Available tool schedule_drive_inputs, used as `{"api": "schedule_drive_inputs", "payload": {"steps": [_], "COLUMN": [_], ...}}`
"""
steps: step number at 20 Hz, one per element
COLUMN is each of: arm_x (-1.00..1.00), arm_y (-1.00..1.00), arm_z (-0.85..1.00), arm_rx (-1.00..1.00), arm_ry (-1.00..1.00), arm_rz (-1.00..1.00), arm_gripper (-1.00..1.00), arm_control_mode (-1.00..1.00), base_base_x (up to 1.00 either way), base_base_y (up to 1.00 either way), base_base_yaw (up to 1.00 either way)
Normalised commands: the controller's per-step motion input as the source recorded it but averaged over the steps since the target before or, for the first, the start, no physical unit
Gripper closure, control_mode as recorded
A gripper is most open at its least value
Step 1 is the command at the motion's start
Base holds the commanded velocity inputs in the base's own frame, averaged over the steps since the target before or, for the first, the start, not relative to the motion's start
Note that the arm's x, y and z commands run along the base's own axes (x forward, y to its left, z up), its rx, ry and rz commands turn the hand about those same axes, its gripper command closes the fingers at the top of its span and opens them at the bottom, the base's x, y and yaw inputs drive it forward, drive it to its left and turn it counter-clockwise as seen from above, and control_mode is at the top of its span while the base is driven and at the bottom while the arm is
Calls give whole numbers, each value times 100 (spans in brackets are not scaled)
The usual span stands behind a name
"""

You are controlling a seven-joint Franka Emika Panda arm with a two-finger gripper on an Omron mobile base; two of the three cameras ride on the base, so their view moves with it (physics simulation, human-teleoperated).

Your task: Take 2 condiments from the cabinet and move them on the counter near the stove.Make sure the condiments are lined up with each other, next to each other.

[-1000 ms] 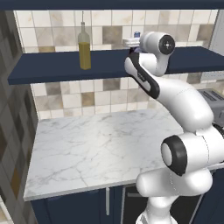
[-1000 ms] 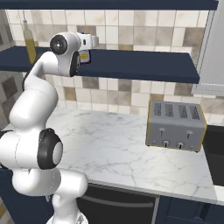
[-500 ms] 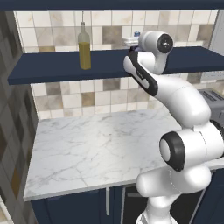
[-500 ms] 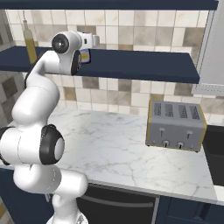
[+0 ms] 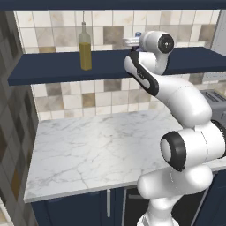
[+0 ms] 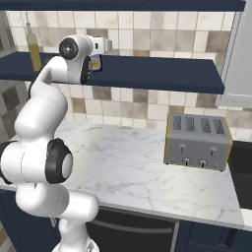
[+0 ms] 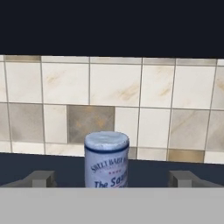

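Sauce bottle (image 7: 106, 159) w/ blue cap seen upright on navy shelf (image 7: 61, 171), centred btwn spread gripper (image 7: 113, 178) tips, not gripped, oil bottle (image 5: 85, 47) well apart on shelf.

Both base views look forward and down from behind the arm, left and right, sharing the shelf (image 5: 53, 70) (image 6: 157, 74) and counter (image 5: 92, 150) (image 6: 142, 177). The hand view faces the shelf's back tiles (image 7: 113, 87) closely.

I see the navy shelf (image 5: 48, 70) running along the tiled wall, with the oil bottle (image 5: 85, 48) standing upright toward its left and the sauce bottle (image 7: 106, 159) upright further right, well apart. Below, the marble counter (image 6: 128, 162) carries a toaster (image 6: 198, 141) near its right end.
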Motion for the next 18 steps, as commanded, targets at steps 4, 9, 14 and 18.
{"api": "schedule_drive_inputs", "payload": {"steps": [4, 9, 14, 18], "arm_x": [0, 0, 0, 0], "arm_y": [0, 0, 0, 0], "arm_z": [0, 0, 0, -10], "arm_rx": [0, 0, 0, 0], "arm_ry": [0, 0, 0, 0], "arm_rz": [0, 0, 0, 0], "arm_gripper": [-100, -100, -100, 100], "arm_control_mode": [-100, -100, -100, -100], "base_base_x": [0, 0, 0, 0], "base_base_y": [0, 0, 0, 0], "base_base_yaw": [0, 0, 0, 0]}}
